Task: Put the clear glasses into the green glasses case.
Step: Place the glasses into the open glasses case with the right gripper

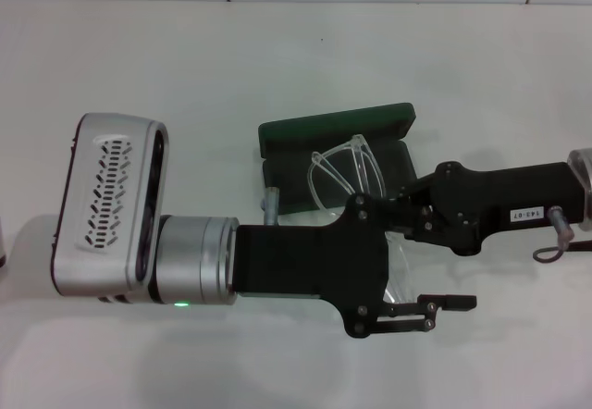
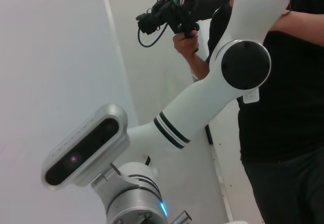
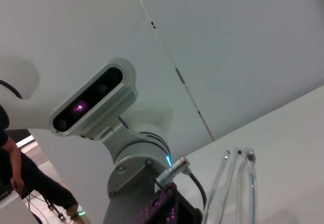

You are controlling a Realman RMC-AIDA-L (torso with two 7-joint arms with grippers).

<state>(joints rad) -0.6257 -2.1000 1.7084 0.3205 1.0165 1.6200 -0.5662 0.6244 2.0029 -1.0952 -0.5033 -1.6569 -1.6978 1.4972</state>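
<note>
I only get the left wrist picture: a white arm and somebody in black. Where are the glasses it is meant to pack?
Observer: The head view shows the clear glasses held up partly over the green glasses case on a white table.
Visitor: Is the case open?
Observer: Yes, its lid is up. One end of the glasses sticks out past the case's near edge.
Visitor: And the claws?
Observer: The left claw and the right claw meet right at that end. The right one grips the glasses.
</note>
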